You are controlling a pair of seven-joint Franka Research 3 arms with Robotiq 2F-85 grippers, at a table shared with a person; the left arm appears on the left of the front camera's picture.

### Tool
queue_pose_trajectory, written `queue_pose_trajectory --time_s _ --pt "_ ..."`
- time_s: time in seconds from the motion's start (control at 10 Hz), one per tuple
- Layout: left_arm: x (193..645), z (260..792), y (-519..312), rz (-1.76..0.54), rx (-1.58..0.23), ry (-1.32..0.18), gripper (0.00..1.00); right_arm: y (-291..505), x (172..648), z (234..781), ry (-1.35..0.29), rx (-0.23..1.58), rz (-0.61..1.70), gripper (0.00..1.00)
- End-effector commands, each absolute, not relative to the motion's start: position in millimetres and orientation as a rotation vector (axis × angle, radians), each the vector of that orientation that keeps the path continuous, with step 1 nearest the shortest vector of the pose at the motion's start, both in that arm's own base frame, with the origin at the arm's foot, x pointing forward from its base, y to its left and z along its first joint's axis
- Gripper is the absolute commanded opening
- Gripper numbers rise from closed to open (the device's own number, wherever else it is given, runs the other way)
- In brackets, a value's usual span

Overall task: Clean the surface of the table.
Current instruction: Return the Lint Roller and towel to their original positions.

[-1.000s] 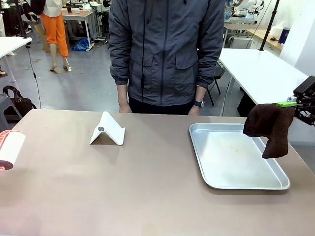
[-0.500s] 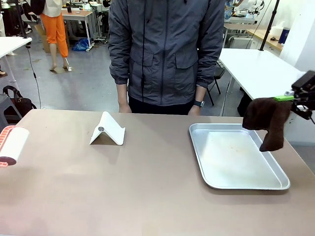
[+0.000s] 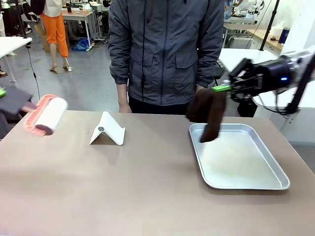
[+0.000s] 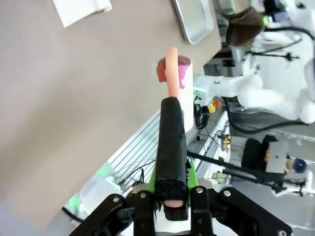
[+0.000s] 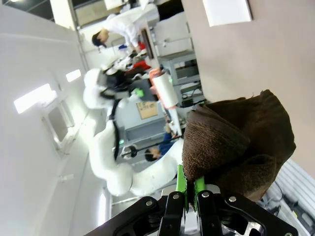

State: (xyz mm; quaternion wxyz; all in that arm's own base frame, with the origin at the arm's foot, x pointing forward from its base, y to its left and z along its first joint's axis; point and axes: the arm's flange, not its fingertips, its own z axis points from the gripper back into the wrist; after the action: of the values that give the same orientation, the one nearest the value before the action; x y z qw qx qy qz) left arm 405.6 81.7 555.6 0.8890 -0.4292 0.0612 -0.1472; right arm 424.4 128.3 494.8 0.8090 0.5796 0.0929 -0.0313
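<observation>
The brownish-tan table [image 3: 123, 187] spreads across the front view. My left gripper [image 3: 6, 94] comes in at the far left, shut on the black handle of a lint roller [image 3: 47, 114] that hangs high above the table's left end. The left wrist view shows that handle [image 4: 171, 137] clamped between my left gripper's [image 4: 170, 194] fingers. My right gripper [image 3: 222, 89] is shut on a dark brown cloth [image 3: 206, 112] that hangs over the far left corner of the silver tray [image 3: 246, 182]. In the right wrist view the cloth [image 5: 236, 142] bunches above my right gripper [image 5: 189, 189].
A folded white stand [image 3: 108, 129] sits on the table left of centre. A person in a grey jacket [image 3: 165, 49] stands at the far edge, hands down. White tables stand behind on the right.
My right arm has swung left from beyond the table's right edge, carrying the cloth over the tray's far left corner. My left arm has lifted the lint roller up and inward.
</observation>
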Motion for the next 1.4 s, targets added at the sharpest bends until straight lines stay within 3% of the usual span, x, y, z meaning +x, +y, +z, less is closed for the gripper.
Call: queue_pose_trajectory --time_s 0.0,0.5,0.8,1.3 --pt "425 579 33 -0.203 -0.756 0.124 0.23 181 435 474 0.149 1.151 -0.117 0.06" --pt "492 610 -92 -0.097 -0.485 0.077 0.23 258 467 404 0.045 0.947 -0.11 0.06" --pt "538 588 -144 -0.094 -0.431 0.115 0.23 260 484 368 0.036 0.864 -0.1 0.06" --pt "579 532 -161 -0.052 -0.421 0.226 0.23 232 498 352 0.011 0.834 -0.126 0.06"
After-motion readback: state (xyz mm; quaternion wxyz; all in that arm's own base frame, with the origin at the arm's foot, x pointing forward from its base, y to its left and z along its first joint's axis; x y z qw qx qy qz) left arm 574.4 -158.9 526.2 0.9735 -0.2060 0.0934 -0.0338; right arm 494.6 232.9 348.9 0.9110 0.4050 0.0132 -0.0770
